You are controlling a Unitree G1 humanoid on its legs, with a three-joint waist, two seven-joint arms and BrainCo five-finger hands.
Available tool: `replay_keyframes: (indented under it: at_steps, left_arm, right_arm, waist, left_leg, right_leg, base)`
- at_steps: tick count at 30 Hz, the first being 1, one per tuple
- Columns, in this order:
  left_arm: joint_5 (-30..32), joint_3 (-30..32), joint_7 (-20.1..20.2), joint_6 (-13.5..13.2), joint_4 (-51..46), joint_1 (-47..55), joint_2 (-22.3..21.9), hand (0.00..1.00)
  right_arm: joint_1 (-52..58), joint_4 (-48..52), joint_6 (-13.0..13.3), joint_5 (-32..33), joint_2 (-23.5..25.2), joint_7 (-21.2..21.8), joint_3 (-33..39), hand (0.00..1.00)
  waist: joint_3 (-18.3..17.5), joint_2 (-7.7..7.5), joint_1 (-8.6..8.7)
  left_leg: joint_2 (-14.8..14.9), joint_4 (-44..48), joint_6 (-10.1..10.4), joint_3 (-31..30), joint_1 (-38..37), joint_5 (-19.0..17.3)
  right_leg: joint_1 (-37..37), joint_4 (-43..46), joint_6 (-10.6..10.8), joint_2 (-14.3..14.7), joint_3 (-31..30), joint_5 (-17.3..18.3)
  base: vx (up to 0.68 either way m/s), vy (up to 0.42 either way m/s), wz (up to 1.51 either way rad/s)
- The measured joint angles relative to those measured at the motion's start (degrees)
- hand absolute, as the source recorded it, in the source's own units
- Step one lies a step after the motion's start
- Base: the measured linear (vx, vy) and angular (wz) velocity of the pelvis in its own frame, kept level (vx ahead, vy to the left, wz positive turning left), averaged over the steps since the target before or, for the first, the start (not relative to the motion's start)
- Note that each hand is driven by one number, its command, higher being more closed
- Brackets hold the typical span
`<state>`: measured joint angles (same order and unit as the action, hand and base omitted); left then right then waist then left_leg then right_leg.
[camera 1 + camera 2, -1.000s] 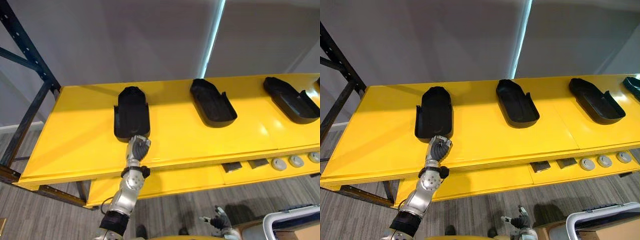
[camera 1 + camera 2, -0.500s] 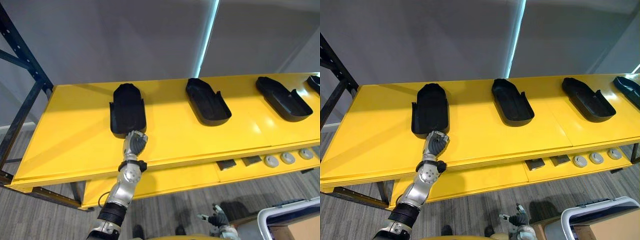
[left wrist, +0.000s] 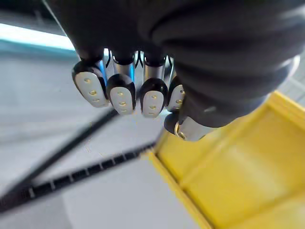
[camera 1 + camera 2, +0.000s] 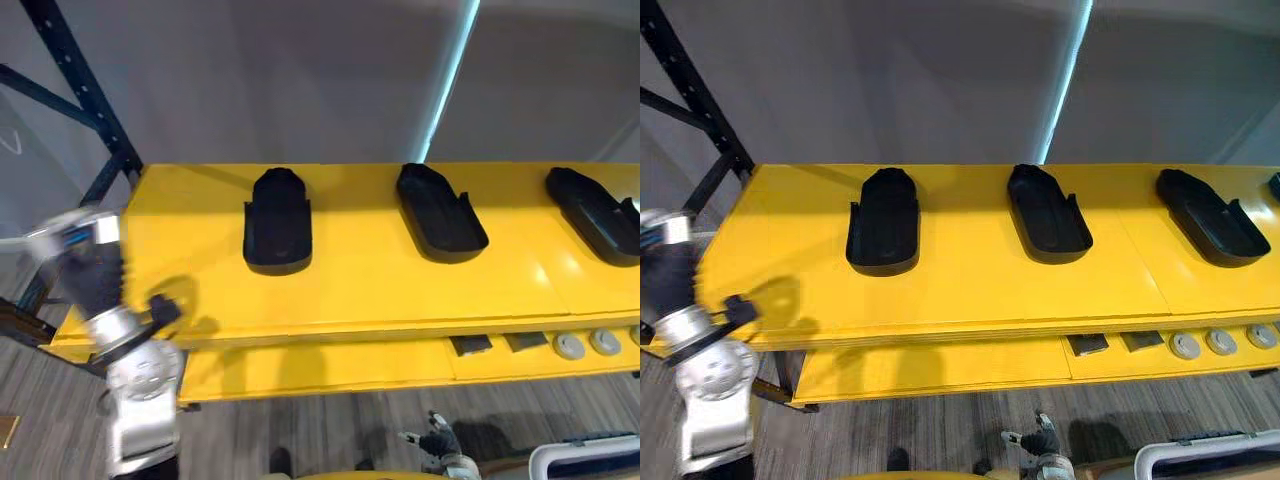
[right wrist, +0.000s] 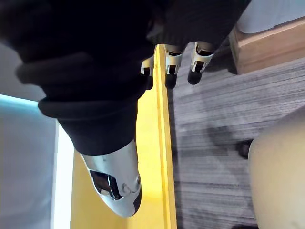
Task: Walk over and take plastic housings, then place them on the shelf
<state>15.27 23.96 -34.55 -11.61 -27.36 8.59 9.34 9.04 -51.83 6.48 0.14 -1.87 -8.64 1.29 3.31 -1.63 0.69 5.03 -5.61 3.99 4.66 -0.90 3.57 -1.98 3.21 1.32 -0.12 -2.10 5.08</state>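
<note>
Three black plastic housings lie apart on the yellow shelf top [image 4: 380,285]: a left one [image 4: 278,220], a middle one [image 4: 440,210] and a right one [image 4: 595,210]. My left hand [image 4: 90,275] is blurred off the shelf's front left corner, well clear of the left housing. Its fingers [image 3: 124,93] are curled with the thumb beside them and hold nothing. My right hand [image 4: 432,440] hangs low over the floor in front of the shelf. Its fingers [image 5: 176,59] are relaxed and empty.
A dark blue rack upright [image 4: 80,90] stands at the shelf's left end. The lower yellow level holds small dark squares [image 4: 470,345] and round grey parts [image 4: 570,345]. A white bin rim [image 4: 590,455] shows at lower right. A grey wall closes the back.
My left hand has drawn back from the near end of the left housing, out to the left past the shelf's corner. The view has shifted too. The housings stay put.
</note>
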Motion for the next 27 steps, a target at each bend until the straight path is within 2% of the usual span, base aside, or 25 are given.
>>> replay_keyframes:
  at_steps: [3,4,7,8,9,10,12,16,20,23,27]
  left_arm:
    - [-8.2,5.3,-0.8,-0.5,3.5,5.1,-1.1,1.00]
    - [-13.7,7.1,-0.5,-0.8,7.4,7.0,-2.1,1.00]
    - [-17.1,7.4,1.4,0.5,18.0,9.3,-2.8,1.00]
    - [-17.1,6.2,4.0,2.4,25.4,10.2,-3.6,0.00]
    - [-17.1,5.6,4.8,2.8,27.8,10.2,-3.9,0.00]
    - [-16.9,4.4,7.1,4.1,34.0,10.2,-4.8,0.00]
    - [-17.5,3.2,10.6,4.9,42.7,10.2,-6.3,0.00]
    - [-20.2,0.4,14.8,6.5,58.6,9.0,-8.7,0.00]
    - [-19.6,-2.7,17.1,7.0,64.9,8.5,-11.0,0.00]
    - [-18.5,-4.8,18.5,6.9,67.5,7.5,-10.9,0.00]
    - [-16.5,-7.2,20.0,6.8,69.8,6.0,-10.7,0.00]
  right_arm:
    - [1.5,1.4,-0.2,-0.1,-0.2,-0.1,0.0,0.00]
    - [1.4,1.8,-0.3,-0.1,-0.2,-0.1,-0.1,0.00]
    - [1.6,4.0,-0.4,-0.1,0.0,-0.1,-0.1,0.00]
    - [1.6,4.9,-0.5,-0.1,0.1,-0.1,-0.1,0.00]
    - [1.8,5.6,-0.6,-0.1,0.2,-0.1,-0.1,0.00]
    - [2.2,6.5,-0.5,-0.1,0.4,-0.1,-0.1,0.00]
    - [2.5,6.9,-0.6,0.0,0.7,-0.1,-0.1,0.00]
    - [2.7,7.9,-0.6,0.6,1.6,-0.2,0.0,0.00]
    - [3.1,7.7,-0.7,1.5,1.7,-0.2,1.0,0.00]
    - [3.1,7.2,-0.7,1.8,1.6,-0.2,2.4,0.00]
    - [2.8,4.8,-0.8,2.1,1.5,-0.1,3.6,0.00]
  waist:
    - [-0.1,-0.13,-1.95]
    - [-0.1,-0.13,-1.97]
    - [-0.1,-0.19,-1.97]
    - [-0.3,-0.40,-1.97]
    - [-0.3,-0.45,-1.97]
    - [-0.4,-0.65,-1.90]
    - [-0.7,-0.55,-1.82]
    - [-1.2,-1.24,-1.70]
    - [-1.2,-0.51,-1.73]
    - [-1.1,0.28,-1.63]
    - [-1.2,0.53,-1.63]
  left_leg:
    - [0.0,0.0,-0.2,-0.2,0.0,-0.2]
    - [0.0,0.0,-0.2,-0.4,0.0,-0.3]
    - [0.0,0.0,-0.3,-0.4,0.0,-0.4]
    - [0.0,0.1,-0.4,-0.3,-0.2,-0.4]
    - [0.0,0.1,-0.6,-0.3,-0.6,-0.2]
    - [-0.1,0.1,-0.4,-0.2,-1.0,-0.1]
    - [-0.3,0.1,-0.4,0.1,-1.5,-0.2]
    - [-0.6,0.1,-0.6,0.6,-2.2,-0.6]
    - [-1.1,0.1,-0.9,0.5,-2.6,-0.9]
    - [-1.4,0.1,-0.9,0.6,-2.7,-1.2]
    - [-1.6,0.1,-0.9,0.7,-2.6,-1.3]
  right_leg:
    - [-0.1,0.6,-0.1,-0.1,0.5,0.5]
    - [-0.2,0.7,-0.1,-0.2,0.7,0.6]
    - [-0.4,0.8,0.0,-0.3,0.9,0.8]
    - [-0.4,0.9,0.0,-0.4,1.1,0.9]
    - [-0.5,1.0,0.1,-0.5,1.2,1.1]
    - [-0.7,1.7,0.3,-0.7,1.2,1.5]
    - [-0.8,2.0,0.4,-1.0,1.3,1.8]
    - [-0.7,3.2,0.6,-1.2,0.8,2.8]
    - [-0.7,3.7,0.7,-1.7,0.9,3.2]
    - [-0.6,3.6,0.9,-2.0,0.8,3.4]
    - [-0.6,3.5,0.9,-2.0,0.8,3.5]
  base:
    - [0.00,-0.009,0.11]
    - [0.00,-0.006,0.06]
    - [0.00,-0.002,0.01]
    - [0.00,0.000,0.00]
    - [0.05,-0.004,0.01]
    - [0.04,-0.003,0.02]
    - [0.03,0.006,-0.06]
    - [0.01,0.005,-0.05]
    - [0.00,0.002,0.01]
    - [0.00,0.000,0.00]
    - [0.00,0.000,0.00]
